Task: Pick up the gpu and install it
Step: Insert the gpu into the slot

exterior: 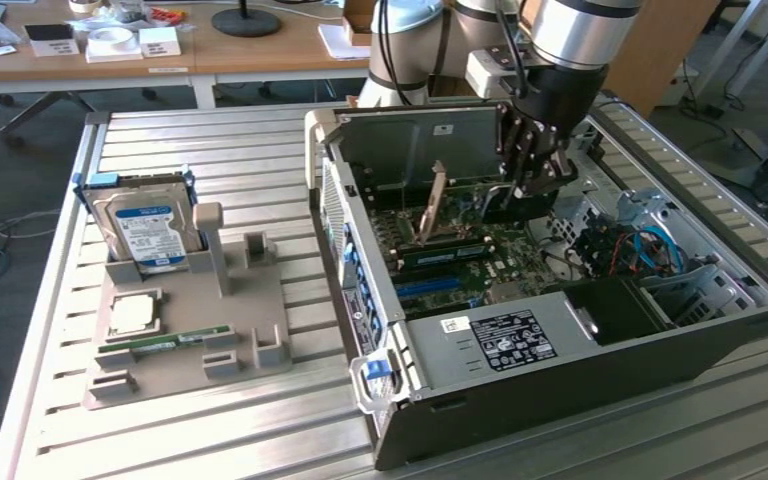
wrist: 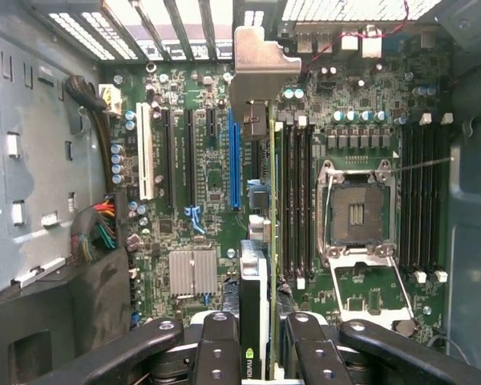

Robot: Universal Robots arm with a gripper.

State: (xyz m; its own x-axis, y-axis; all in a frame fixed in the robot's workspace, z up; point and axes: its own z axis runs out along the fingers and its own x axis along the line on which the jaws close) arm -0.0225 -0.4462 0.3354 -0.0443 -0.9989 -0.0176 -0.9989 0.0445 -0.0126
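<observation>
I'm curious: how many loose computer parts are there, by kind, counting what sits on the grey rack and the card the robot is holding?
hard drive: 1
processor chip: 1
green memory stick: 1
gpu: 1
Total: 4
</observation>
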